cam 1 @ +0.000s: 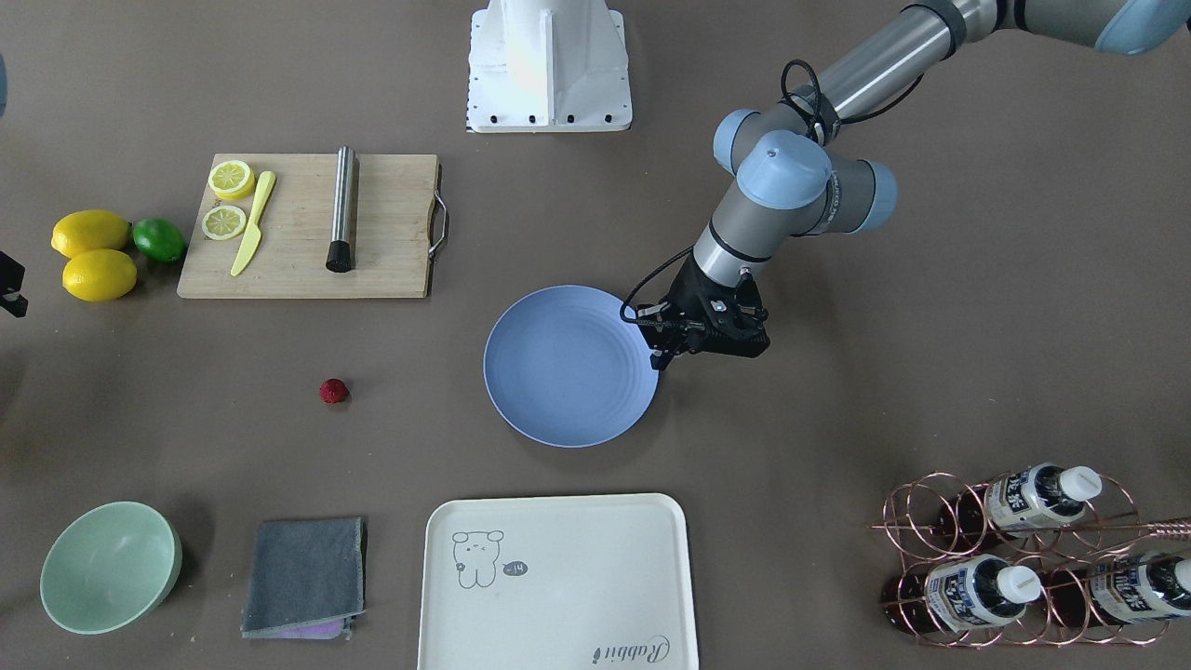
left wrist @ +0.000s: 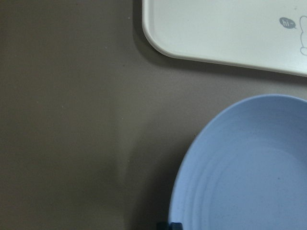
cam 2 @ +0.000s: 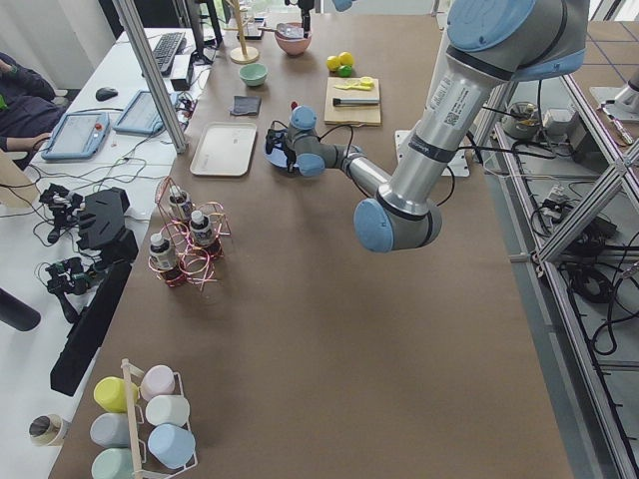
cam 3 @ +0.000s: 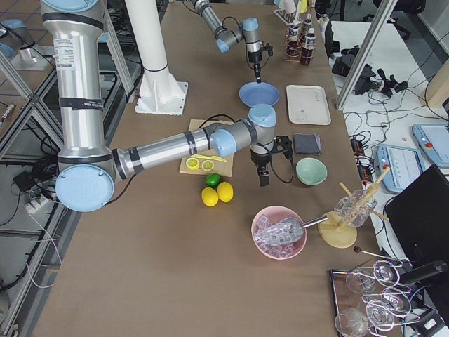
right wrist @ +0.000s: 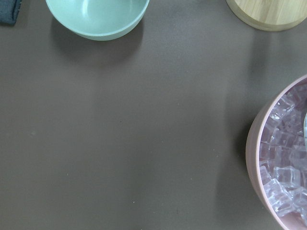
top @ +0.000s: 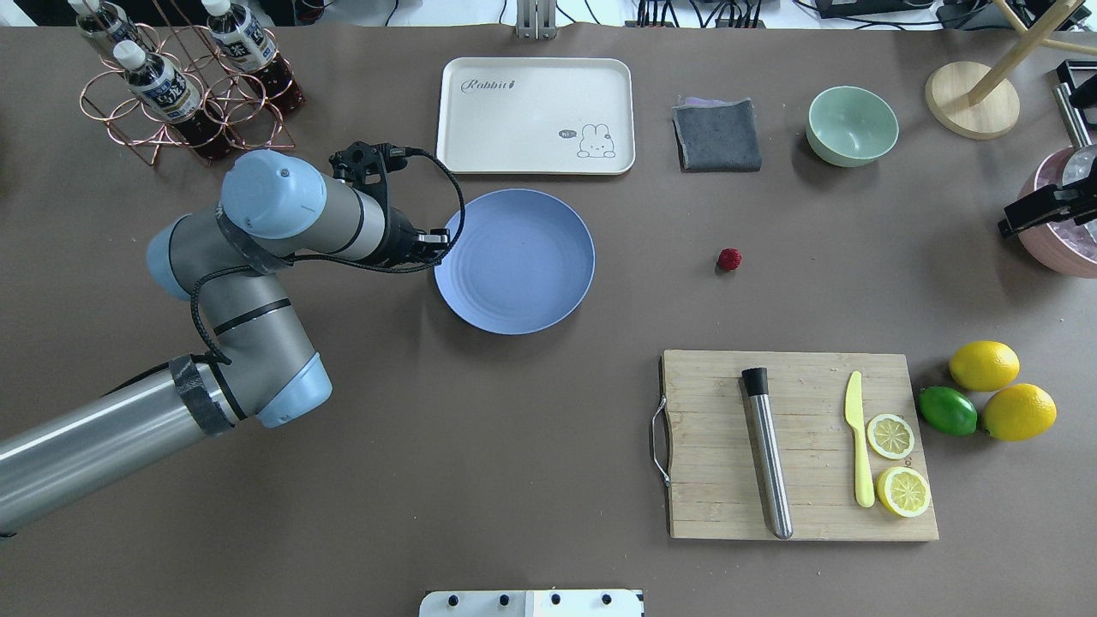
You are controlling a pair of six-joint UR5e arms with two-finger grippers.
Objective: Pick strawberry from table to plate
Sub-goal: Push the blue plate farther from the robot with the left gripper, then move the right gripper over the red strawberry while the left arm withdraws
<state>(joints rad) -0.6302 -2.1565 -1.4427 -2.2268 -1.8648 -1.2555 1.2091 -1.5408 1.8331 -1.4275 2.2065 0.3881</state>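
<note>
Nearest the robot, the wooden cutting board (top: 711,446) lies on your counter (top: 480,446) and carries a steel rod (top: 767,458), a yellow knife (top: 860,441) and two lemon slices (top: 891,435). Two lemons (top: 984,365) and a lime (top: 947,410) sit just beside the board's right edge.

Farther out, in the middle band of the counter, you find the strawberry (top: 729,259) resting on the bare surface. It is well apart from the blue plate (top: 514,261), off to the plate's right as the robot sees it.

The left end effector (cam 1: 662,359) hangs at the plate's left rim, its fingers drawn narrow together with the rim between them. The right end effector (cam 3: 264,177) hovers at the counter's right end, near a pink bowl of ice cubes (right wrist: 283,158). You cannot tell from these views how wide it stands.

Farthest from the robot, along the back, stand a wire rack of bottles (top: 184,94), a cream tray (top: 531,111), a folded grey cloth (top: 716,134) and a pale green bowl (top: 852,125).
</note>
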